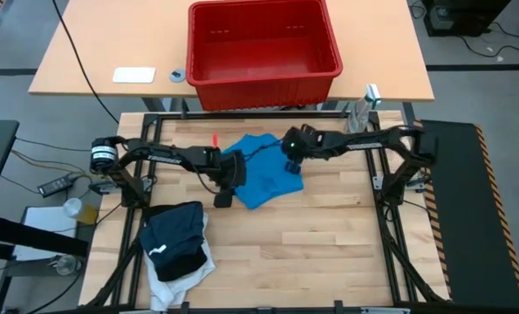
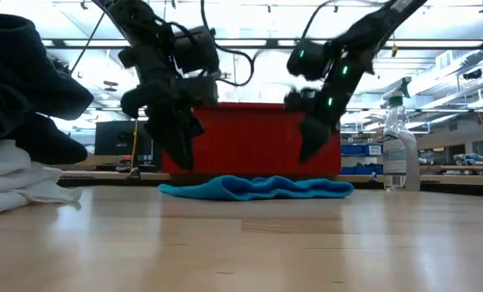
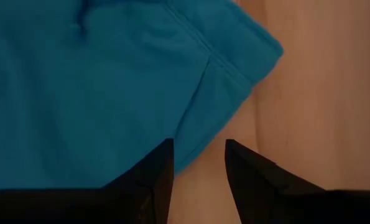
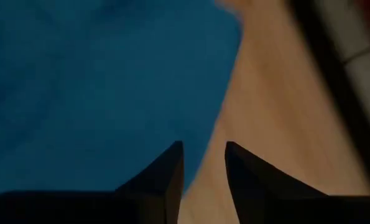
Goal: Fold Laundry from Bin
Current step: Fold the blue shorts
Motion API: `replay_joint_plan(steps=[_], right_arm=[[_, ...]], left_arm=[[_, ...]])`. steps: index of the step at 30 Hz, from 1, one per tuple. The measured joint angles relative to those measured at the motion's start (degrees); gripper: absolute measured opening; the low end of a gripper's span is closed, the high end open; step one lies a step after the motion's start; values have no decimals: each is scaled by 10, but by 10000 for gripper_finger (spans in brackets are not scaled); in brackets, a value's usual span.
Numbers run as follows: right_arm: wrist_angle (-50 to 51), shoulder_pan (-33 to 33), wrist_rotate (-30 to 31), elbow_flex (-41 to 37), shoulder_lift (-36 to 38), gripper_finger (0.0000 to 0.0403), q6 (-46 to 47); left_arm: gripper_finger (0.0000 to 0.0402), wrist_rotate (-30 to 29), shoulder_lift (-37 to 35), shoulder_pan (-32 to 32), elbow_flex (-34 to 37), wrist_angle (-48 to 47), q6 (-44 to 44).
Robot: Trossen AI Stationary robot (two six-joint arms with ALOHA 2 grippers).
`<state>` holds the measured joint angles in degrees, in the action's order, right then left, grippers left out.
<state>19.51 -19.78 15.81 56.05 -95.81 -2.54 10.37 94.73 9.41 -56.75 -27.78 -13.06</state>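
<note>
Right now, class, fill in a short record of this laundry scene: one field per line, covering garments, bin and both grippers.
blue garment: lying spread on the wooden table, mid-table
folded pile: dark garments on a white one, at the table's near left
red bin: on the far table, no laundry visible inside
left gripper: open, empty, above the blue garment's left edge
right gripper: open, empty, above the blue garment's right edge
spray bottle: upright, at the table's far right

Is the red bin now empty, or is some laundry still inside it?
Empty, as far as shown. In the high view the red bin shows only its bare red floor; the blue garment lies outside it, on the table.
</note>
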Motion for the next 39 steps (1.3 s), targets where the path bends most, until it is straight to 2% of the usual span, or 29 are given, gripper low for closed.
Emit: replay_joint_plan(steps=[3, 6, 12, 15, 18, 20, 23, 28, 33, 37, 39], right_arm=[[-5, -2, -55, 1, 56, 121, -22], [-2, 8, -105, 1, 95, 121, -5], [6, 50, -178, 1, 111, 121, 90], [-28, 88, -207, 1, 109, 121, 129], [-49, 126, -193, 1, 98, 121, 159], [-43, 139, -163, 1, 85, 121, 217], [-44, 140, -159, 0, 71, 121, 291], [-45, 148, -160, 0, 70, 121, 311], [-41, 148, -161, 0, 77, 121, 302], [-26, 149, -171, 0, 80, 121, 274], [-20, 148, -189, 0, 81, 121, 250]], left_arm=[[144, -5, -21, 8, 0, -9, -18], [144, -31, -38, 23, 0, -13, -70], [144, -37, -36, 87, 0, -12, -196], [144, -37, -27, 138, 0, 3, -250], [144, -28, -12, 194, 0, 17, -289], [144, -26, 5, 224, 0, 13, -300], [144, -12, 27, 253, 0, -5, -299], [144, 11, 48, 244, 0, -35, -307], [144, 11, 44, 206, 0, -114, -321], [144, 89, 39, 159, 0, -157, -262], [144, 142, 38, 128, 0, -147, -222]])
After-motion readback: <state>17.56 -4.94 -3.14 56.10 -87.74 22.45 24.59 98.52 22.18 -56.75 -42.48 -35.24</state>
